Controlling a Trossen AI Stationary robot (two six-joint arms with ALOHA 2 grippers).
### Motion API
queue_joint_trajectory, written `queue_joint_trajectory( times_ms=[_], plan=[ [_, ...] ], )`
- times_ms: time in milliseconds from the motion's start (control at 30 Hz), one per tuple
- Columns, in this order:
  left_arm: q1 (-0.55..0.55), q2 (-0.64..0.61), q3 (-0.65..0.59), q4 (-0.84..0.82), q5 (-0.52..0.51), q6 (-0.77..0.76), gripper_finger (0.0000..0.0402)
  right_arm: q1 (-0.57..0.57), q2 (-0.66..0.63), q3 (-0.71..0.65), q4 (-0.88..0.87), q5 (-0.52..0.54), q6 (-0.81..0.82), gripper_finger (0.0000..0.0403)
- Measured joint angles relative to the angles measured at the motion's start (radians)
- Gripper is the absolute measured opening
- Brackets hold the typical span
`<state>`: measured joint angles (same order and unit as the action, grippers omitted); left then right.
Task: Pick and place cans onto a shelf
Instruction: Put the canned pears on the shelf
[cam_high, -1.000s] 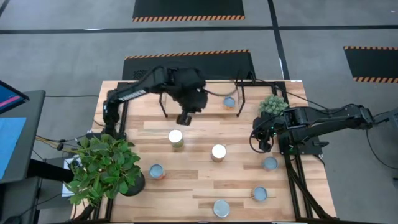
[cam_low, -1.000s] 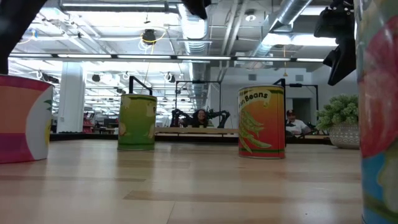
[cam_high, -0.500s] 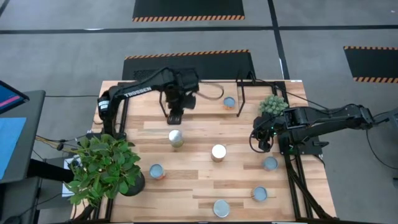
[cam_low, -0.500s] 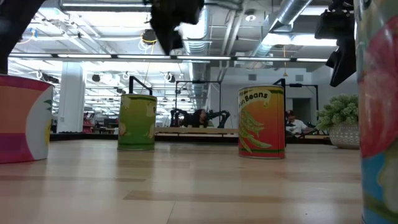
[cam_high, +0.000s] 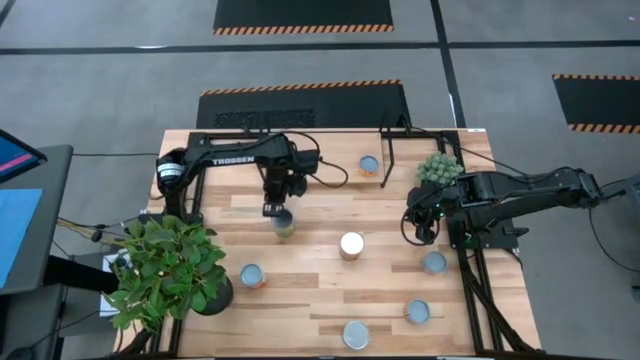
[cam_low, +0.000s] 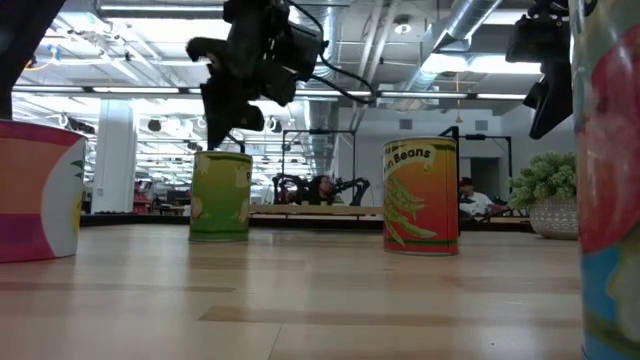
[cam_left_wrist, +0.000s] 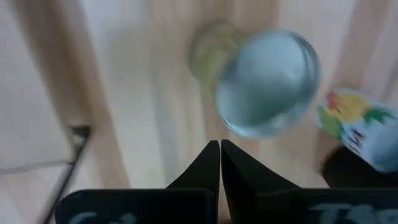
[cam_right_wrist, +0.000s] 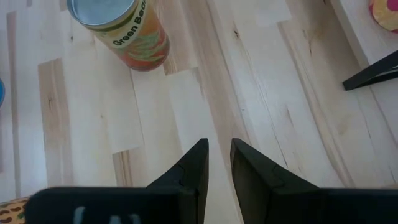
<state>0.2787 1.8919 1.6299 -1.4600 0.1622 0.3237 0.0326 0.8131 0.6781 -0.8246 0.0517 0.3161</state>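
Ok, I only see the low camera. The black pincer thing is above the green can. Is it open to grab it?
Observer: No. The left pincer is shut, fingers pressed together. The green can has its round top just ahead of them, not between them.
Operator: And where's the other pincer? I only see a black bit up high.
Observer: From above, the right pincer is over the right side of the table, beside a small plant. It is open and holds nothing.
Operator: Is it near the beans can?
Observer: Its wrist camera shows the Green Beans can ahead, apart from the fingers.
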Motion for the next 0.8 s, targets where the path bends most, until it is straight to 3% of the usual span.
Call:
queue_joint_trajectory(
  times_ms=[233,800],
  plan=[
    [0.003,0.000,0.000,0.062,-0.106,-0.007,0.0002,0.000,0.000,0.000,0.001,0.000,0.000,0.0095],
    [0.003,0.000,0.000,0.143,-0.125,-0.051,0.0014,0.000,0.000,0.000,0.003,0.002,-0.002,0.0095]
  ],
)
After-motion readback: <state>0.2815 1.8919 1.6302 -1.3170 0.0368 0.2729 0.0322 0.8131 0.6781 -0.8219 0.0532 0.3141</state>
